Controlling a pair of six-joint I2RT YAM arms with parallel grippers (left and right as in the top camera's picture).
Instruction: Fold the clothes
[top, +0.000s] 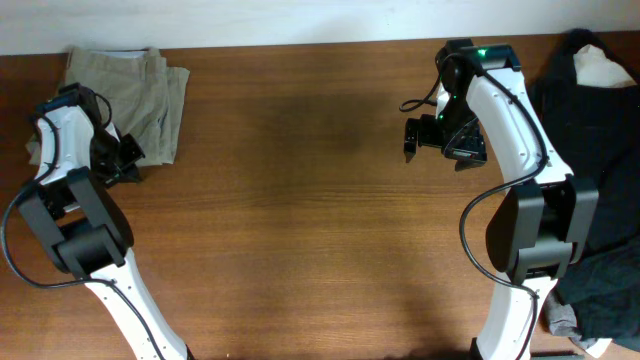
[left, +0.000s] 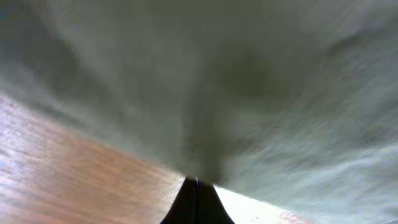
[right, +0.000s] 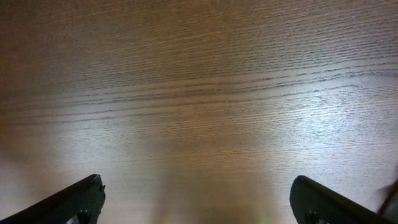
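Note:
The light khaki shorts (top: 135, 90) lie in a folded bundle at the table's far left corner. My left gripper (top: 124, 160) is at their near edge. In the left wrist view the two black fingers (left: 198, 184) are pressed together with their tips at the edge of the blurred khaki fabric (left: 261, 81), and appear shut on that edge. My right gripper (top: 437, 140) hovers over bare wood right of centre. Its fingers (right: 198, 205) are spread wide with nothing between them.
A heap of black garments (top: 600, 170) covers the right edge of the wooden table (top: 300, 200), with a small white cloth (top: 603, 68) on top at the back. A bit of grey cloth (top: 560, 318) lies by the right arm's base.

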